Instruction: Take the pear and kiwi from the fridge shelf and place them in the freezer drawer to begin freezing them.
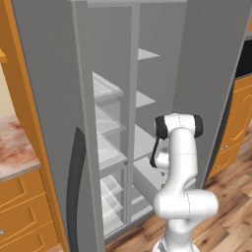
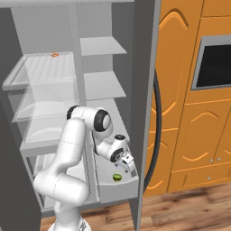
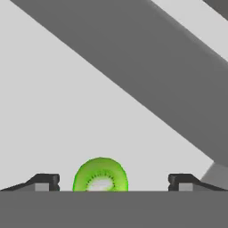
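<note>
One fruit, the kiwi (image 2: 117, 177), lies on the floor of the freezer drawer (image 2: 118, 191), directly below the gripper (image 2: 127, 165). In the hand view the kiwi (image 3: 100, 175) sits between the two dark finger tips with a clear gap on either side, so the gripper (image 3: 113, 180) is spread wide and grasping nothing. That reads as the drop-off step for the kiwi, just finished.

No pear can be made out in these pictures, either in the drawer or on the ribbed translucent fridge shelf (image 2: 43, 70). A tiny orange item (image 2: 54, 55) rests near the back of that shelf. Whether the pear has been dealt with I cannot tell; if not, the next move would call for lifting straight out of the drawer and then reaching up and across to the shelf side.

Room is tight around the hand. The drawer's front wall stands just ahead of the gripper, the fridge door's grey edge (image 2: 146, 113) rises close on its right, and the divider between the compartments is near on its left. Above the drawer the space looks free up to the next grey shelf (image 2: 103, 85), so a vertical retreat seems the safest way out.
</note>
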You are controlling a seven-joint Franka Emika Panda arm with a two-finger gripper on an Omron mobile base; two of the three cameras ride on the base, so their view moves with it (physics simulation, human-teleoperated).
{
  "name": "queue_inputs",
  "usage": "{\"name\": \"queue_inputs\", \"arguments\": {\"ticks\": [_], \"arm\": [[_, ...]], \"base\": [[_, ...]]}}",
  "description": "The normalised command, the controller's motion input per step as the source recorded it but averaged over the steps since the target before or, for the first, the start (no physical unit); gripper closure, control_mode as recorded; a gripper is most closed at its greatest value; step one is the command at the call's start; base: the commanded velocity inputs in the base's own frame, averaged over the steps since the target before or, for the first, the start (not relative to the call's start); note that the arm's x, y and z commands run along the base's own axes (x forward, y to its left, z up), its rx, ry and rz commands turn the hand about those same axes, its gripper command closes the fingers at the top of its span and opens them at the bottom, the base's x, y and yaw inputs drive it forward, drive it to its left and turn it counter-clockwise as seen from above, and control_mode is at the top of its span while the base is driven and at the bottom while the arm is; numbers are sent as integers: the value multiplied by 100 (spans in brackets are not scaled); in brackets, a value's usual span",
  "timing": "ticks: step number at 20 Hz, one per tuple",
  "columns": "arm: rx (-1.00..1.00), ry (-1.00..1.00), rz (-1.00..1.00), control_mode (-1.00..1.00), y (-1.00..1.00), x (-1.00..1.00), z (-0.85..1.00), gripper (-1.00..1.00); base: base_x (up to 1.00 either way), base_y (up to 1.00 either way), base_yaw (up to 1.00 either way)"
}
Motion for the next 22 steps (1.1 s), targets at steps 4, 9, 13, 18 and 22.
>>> {"name": "queue_inputs", "arguments": {"ticks": [4, 9, 13, 18, 22], "arm": [[0, -20, -2, -100, 26, -47, 100, -100], [-4, -36, -1, -100, 42, -78, 100, -100], [-8, -43, 0, -100, 51, -100, 100, -100], [-12, -48, 0, -100, 59, -100, 100, -100], [-19, -59, 0, -100, 66, -100, 100, -100]], "base": [[0, 0, 0], [0, 0, 0], [0, 0, 0], [0, 0, 0], [0, 0, 0]]}}
